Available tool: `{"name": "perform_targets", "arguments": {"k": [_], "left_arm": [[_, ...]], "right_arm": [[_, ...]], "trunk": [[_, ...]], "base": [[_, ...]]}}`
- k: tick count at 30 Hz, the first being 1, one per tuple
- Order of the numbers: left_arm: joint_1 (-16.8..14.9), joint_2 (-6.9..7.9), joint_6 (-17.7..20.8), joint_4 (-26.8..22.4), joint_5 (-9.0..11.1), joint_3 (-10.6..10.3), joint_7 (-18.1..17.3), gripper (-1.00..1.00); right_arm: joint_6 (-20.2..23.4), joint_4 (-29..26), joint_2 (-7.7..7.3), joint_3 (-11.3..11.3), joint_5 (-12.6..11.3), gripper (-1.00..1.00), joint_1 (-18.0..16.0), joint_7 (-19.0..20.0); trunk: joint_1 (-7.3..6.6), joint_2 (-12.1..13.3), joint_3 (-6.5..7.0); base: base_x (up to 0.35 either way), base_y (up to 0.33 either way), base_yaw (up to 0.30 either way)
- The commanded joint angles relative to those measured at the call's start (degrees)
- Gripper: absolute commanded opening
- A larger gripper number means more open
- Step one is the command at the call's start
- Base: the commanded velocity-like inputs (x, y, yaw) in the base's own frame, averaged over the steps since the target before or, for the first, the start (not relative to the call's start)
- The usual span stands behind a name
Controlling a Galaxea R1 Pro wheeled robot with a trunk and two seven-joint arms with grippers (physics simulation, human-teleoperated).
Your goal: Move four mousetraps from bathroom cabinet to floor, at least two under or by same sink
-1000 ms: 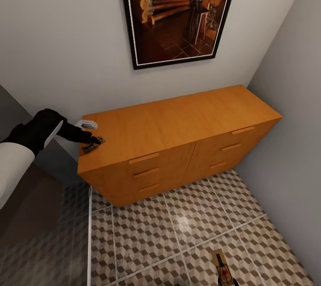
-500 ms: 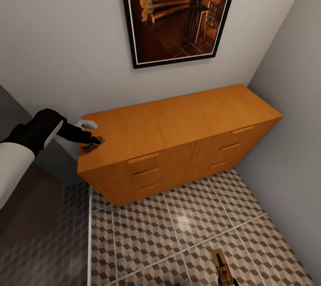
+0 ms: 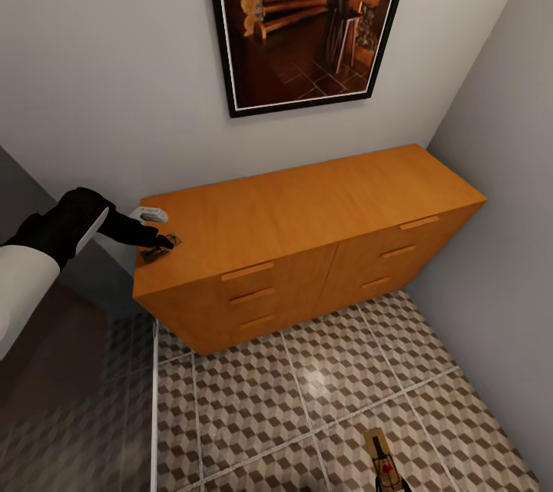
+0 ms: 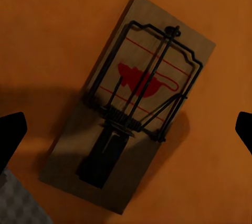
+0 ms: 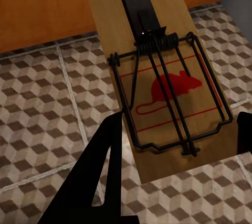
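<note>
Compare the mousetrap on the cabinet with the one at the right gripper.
The cabinet-top mousetrap lies flat on the orange wood of the cabinet, between the left gripper's open jaws. The right gripper's mousetrap sits over the bathroom floor. Both are tan boards with dark wire and a red mark.

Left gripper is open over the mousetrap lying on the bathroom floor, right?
Not quite: the left gripper is open over the mousetrap, but that trap lies on the orange cabinet top, near its left end, as the left wrist and head views show.
</note>
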Motion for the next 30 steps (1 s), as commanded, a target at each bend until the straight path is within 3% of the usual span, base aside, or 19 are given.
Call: {"name": "perform_targets", "arguments": {"k": [1,7,14,30], "left_arm": [[-0.07,0.09,0.29,-0.07,0.38,-0.36,0.05,1.00],[-0.06,0.09,0.09,0.37,0.38,-0.36,0.04,1.00],[0.01,0.09,-3.50,1.91,0.43,-0.36,-0.13,1.00],[0.58,0.09,-3.83,2.14,0.42,-0.36,-0.14,1.00]], "right_arm": [[-0.10,0.05,-0.01,0.33,0.26,-1.00,-0.05,-0.56],[-0.10,0.05,-0.04,0.33,0.26,-1.00,-0.05,-0.56],[-0.10,0.05,-0.07,0.33,0.26,-1.00,-0.05,-0.56],[-0.10,0.05,-0.06,0.33,0.26,-1.00,-0.05,-0.56]], "trunk": [[0.03,-0.10,-0.09],[0.03,-0.10,-0.09],[0.03,-0.10,-0.09],[0.03,-0.10,-0.09]], "base": [[0.000,0.000,0.000],[0.000,0.000,0.000],[0.000,0.000,0.000],[0.000,0.000,0.000]]}}
